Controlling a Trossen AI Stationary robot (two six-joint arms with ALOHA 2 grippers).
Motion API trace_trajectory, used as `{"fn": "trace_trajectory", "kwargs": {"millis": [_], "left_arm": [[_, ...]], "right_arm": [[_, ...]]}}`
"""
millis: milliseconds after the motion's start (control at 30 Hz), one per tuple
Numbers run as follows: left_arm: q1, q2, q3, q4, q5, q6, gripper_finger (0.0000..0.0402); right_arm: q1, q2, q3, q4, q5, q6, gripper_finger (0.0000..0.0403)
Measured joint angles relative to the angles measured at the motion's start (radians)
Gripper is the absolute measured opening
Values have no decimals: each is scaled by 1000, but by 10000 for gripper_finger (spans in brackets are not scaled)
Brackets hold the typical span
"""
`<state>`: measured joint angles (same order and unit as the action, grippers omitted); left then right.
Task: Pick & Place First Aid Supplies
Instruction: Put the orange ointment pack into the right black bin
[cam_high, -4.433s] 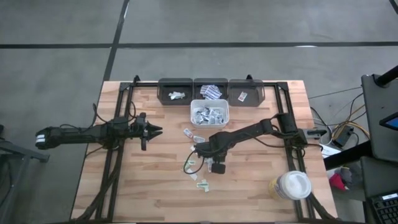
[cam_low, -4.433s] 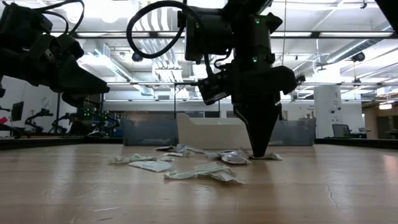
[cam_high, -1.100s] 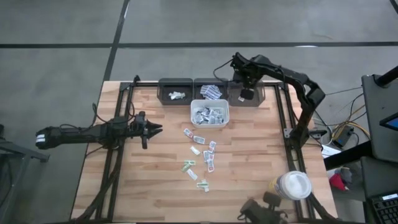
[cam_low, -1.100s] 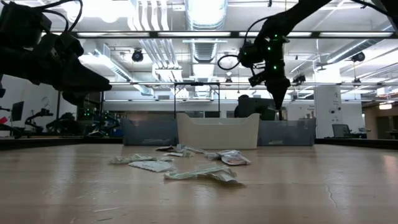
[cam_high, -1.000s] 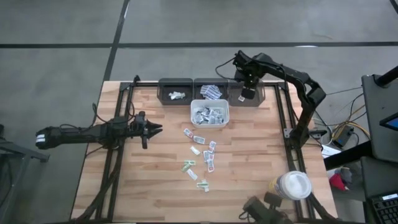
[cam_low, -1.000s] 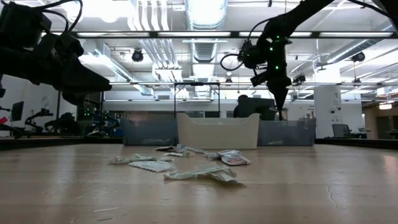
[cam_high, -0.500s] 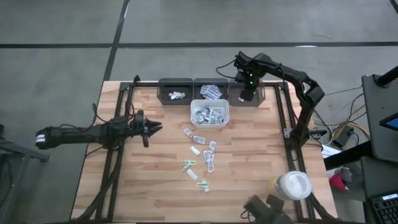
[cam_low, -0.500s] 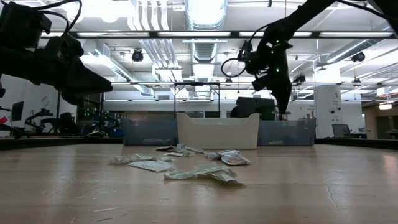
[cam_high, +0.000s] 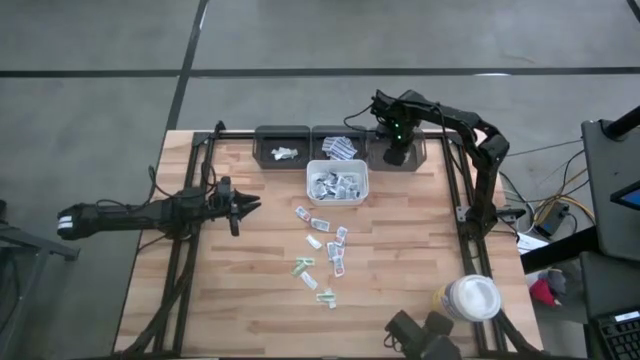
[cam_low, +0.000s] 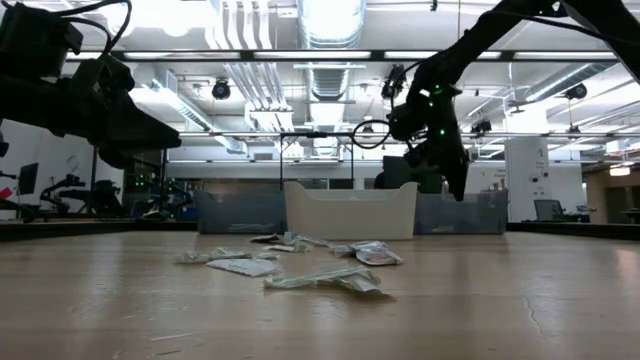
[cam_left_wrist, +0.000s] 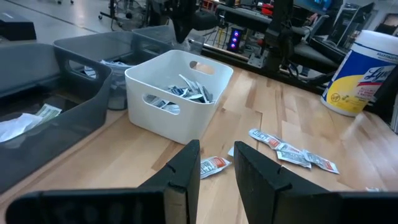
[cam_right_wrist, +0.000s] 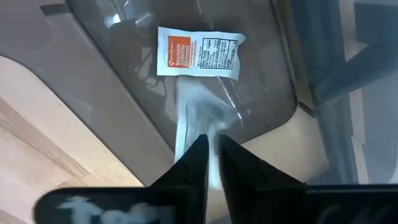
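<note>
Several first aid sachets lie loose on the wooden table in front of a white bin that holds more of them. My right gripper points down over the right grey bin at the far edge, with a blurred white sachet between its fingers. An orange-printed sachet lies flat on that bin's floor. My left gripper waits open and level above the table's left side, with nothing between its fingers. My right gripper has the white sachet's near end between its two fingertips, which stand only a narrow gap apart. The fingers come from above, pointing down. The sachet hangs below them, clear above the bin's floor, and shows blurred.
Two more grey bins stand along the far edge, each with a few items. A white round tub stands at the near right corner. Black rails run along both table sides. Bare wood lies at the near left.
My right gripper has risen and moved from the middle of the table to over the right grey bin, and its wrist has turned a little. The loose sachets on the table have not moved.
</note>
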<state>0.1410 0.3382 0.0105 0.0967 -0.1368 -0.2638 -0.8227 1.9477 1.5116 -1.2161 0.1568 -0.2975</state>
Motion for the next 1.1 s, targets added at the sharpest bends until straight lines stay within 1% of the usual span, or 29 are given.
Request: {"fn": "trace_trajectory", "kwargs": {"millis": [233,433,667,833,1100], "left_arm": [[0,0,0,0,0,-1,94],[0,0,0,0,0,-1,94],[0,0,0,0,0,-2,94],[0,0,0,-1,0,-2,94],[0,0,0,-1,1,-2,94]], "right_arm": [[0,-28,5,-7,1,-7,83],[12,-97,6,-27,-17,59,100],[80,-198,6,-37,-179,127,91],[174,-249,6,-30,-186,147,78],[364,-288,6,-30,-188,262,63]]}}
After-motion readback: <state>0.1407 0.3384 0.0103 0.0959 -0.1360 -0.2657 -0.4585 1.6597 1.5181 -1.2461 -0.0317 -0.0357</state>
